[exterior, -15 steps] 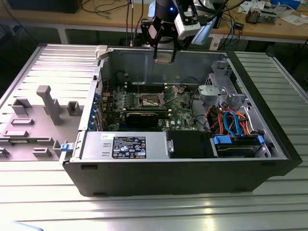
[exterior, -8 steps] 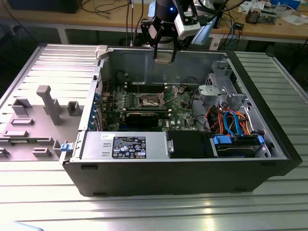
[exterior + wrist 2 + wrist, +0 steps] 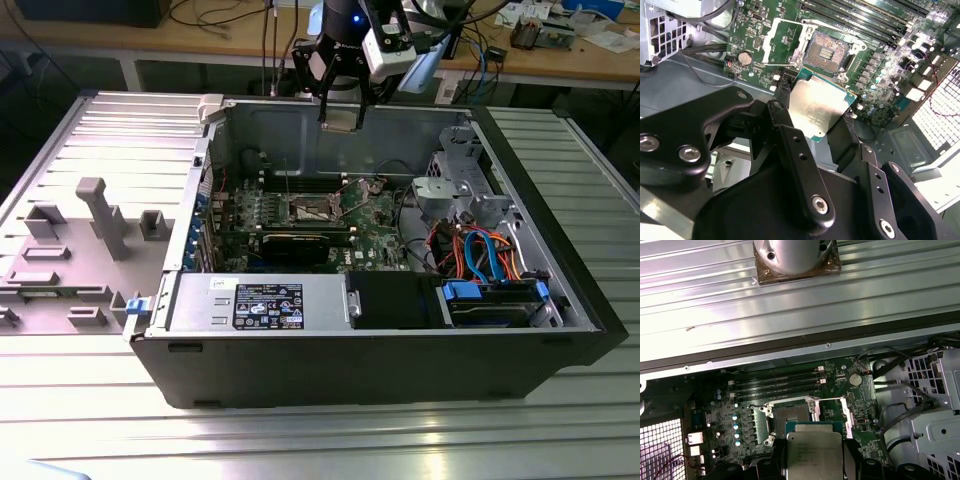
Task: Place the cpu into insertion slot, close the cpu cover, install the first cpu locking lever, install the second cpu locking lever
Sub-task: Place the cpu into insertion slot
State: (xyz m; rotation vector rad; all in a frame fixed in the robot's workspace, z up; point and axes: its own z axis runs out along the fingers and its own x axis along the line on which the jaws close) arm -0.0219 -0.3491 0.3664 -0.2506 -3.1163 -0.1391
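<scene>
Second wrist view: the black two-fingered gripper (image 3: 812,122) was clamped on the cpu (image 3: 819,106), a small flat square chip with a silver-grey metal top. Its fingers (image 3: 781,116) pressed on two opposite edges, and the metal face was turned up toward the camera. The first wrist view showed the same hold, the cpu (image 3: 814,452) sitting level between the dark fingertips.

Just beyond the chip lay the insertion slot (image 3: 827,50), a small square socket with a dark centre and a silvery rim. It was bare and apart from the chip. Beside it the cpu cover (image 3: 769,45), a thin silvery frame plate with a cut-out centre, was swung open off the socket. Around both spread the green motherboard (image 3: 875,95).

In the exterior view the gripper (image 3: 341,112) hung above the open black computer case (image 3: 380,350), over its far wall, well clear of the insertion slot (image 3: 312,210).

The chip was probably light and rigid. Its smooth lid looked slippery and its underside was likely delicate, so an edge grip with modest force seemed right, leaving the contact face untouched.
</scene>
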